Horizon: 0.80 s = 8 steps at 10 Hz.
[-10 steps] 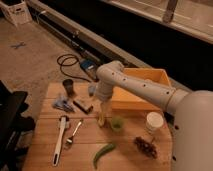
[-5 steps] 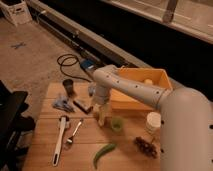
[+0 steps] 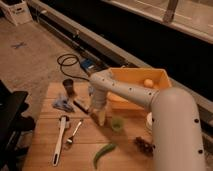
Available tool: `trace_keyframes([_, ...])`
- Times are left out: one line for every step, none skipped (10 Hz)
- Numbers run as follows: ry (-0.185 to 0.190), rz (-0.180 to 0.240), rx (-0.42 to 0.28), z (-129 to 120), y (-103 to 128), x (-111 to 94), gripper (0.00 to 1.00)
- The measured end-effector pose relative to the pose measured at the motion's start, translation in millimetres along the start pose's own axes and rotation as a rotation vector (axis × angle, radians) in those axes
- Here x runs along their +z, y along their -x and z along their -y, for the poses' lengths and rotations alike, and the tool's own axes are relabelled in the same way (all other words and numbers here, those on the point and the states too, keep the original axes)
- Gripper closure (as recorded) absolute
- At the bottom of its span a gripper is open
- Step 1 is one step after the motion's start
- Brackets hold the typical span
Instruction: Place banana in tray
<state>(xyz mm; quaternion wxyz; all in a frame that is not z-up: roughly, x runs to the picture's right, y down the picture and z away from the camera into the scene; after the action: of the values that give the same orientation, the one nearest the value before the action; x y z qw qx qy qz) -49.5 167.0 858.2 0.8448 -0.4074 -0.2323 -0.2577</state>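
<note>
Camera view: claw (image 3: 98, 113) stands wide open, holding nothing, banana (image 3: 102, 120) lying just beneath its tips.

You have one banana (image 3: 102, 120), one tray (image 3: 131, 75), one orange ball fruit (image 3: 148, 83), one green pepper (image 3: 103, 150), one green cup (image 3: 117, 124), one dark cup (image 3: 69, 87), one fork (image 3: 74, 134) and one long white utensil (image 3: 60, 145) on the counter (image 3: 42, 152), plus one pincer (image 3: 98, 113), right over the banana.

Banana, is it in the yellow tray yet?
Out. The banana is on the wooden table beside the green cup, outside the tray, with the claw right above it.
</note>
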Motion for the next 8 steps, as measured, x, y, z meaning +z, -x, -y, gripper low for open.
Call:
trace_keyframes([0.013, 0.006, 0.010, -5, -1, 4, 0.33])
trace_keyframes([0.019, 0.008, 0.018, -8, -2, 5, 0.33])
trace_keyframes([0.028, 0.014, 0.030, -13, -4, 8, 0.33])
trace_keyframes([0.034, 0.019, 0.040, -16, -6, 11, 0.33])
trace_keyframes([0.039, 0.028, 0.049, -18, -6, 13, 0.34])
trace_keyframes([0.040, 0.028, 0.049, -18, -6, 13, 0.39])
trace_keyframes([0.041, 0.026, 0.049, -19, -7, 11, 0.50])
trace_keyframes([0.042, 0.023, 0.047, -18, -7, 11, 0.60])
